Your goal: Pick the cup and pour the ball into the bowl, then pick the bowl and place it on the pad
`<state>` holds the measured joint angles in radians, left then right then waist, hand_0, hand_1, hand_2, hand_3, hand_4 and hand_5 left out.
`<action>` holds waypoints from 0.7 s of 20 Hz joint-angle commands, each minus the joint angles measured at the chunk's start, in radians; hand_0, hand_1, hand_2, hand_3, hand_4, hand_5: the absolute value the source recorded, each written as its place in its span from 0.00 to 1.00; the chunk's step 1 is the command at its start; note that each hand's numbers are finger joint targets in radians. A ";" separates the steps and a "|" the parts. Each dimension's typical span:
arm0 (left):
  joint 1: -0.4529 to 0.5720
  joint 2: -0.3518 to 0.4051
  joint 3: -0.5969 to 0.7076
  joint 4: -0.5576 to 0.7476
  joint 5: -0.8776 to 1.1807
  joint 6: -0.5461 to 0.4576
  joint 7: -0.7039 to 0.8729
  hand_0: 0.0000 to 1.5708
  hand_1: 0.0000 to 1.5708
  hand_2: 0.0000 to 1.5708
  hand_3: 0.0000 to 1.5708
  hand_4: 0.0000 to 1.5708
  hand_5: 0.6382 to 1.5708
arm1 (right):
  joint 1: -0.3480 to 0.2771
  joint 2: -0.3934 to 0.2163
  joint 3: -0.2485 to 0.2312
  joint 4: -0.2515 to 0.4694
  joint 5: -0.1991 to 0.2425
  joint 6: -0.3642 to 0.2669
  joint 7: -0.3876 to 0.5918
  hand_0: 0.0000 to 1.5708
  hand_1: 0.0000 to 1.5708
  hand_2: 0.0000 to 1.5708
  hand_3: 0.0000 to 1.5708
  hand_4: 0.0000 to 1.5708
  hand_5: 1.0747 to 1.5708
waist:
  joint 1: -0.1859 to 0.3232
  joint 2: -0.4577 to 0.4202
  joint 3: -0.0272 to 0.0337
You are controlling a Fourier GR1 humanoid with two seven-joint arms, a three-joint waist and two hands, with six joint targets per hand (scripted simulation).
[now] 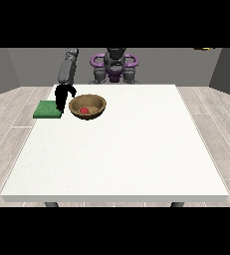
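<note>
Hand [63,95] by bowl [99,110] w/ red ball [84,109].

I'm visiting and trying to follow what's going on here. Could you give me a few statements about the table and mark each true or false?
1. A red ball lies inside the wooden bowl. True.
2. The bowl sits on the green pad. False: it rests on the white table, beside the pad.
3. The hand at the view's left hangs between pad and bowl. True.
4. The pad lies at the table's near edge. False: it lies at the far left corner.
</note>
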<state>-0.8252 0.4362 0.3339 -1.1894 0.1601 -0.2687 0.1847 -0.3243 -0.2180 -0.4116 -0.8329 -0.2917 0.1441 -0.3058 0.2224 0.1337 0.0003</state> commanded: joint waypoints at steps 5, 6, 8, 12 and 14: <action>0.076 0.037 0.023 -0.101 0.064 -0.024 0.035 0.00 0.00 0.00 0.00 0.65 0.96 | -0.098 -0.008 0.006 0.202 0.021 0.006 -0.126 0.00 0.00 0.00 0.00 0.34 0.96 | -0.010 0.036 0.0007; 0.069 0.080 0.056 -0.069 0.069 -0.045 -0.011 0.00 0.00 0.00 0.00 0.64 0.96 | -0.117 -0.008 0.007 0.192 0.012 0.017 -0.126 0.00 0.00 0.00 0.00 0.33 0.97 | -0.035 0.074 0.0005; 0.030 0.134 0.095 -0.041 0.089 -0.052 -0.007 0.00 0.00 0.00 0.00 0.65 0.96 | -0.175 -0.030 0.002 0.202 0.007 0.003 -0.109 0.00 0.00 0.00 0.00 0.32 0.96 | -0.052 0.110 0.0005; 0.033 0.135 0.086 -0.078 0.116 -0.054 0.037 0.00 0.00 0.00 0.00 0.64 0.97 | -0.169 -0.013 0.019 0.233 0.025 -0.001 -0.151 0.00 0.00 0.00 0.00 0.30 0.95 | -0.042 0.117 0.0006; 0.055 0.128 0.083 -0.100 0.109 -0.035 0.042 0.00 0.00 0.00 0.00 0.65 0.97 | -0.142 0.006 0.026 0.235 0.028 -0.008 -0.164 0.00 0.00 0.00 0.00 0.29 0.95 | -0.052 0.089 0.0005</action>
<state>-0.7807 0.5526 0.4087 -1.2786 0.2627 -0.3118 0.2243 -0.4415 -0.2237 -0.3921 -0.6535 -0.2755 0.1702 -0.4706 0.1804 0.2058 -0.0192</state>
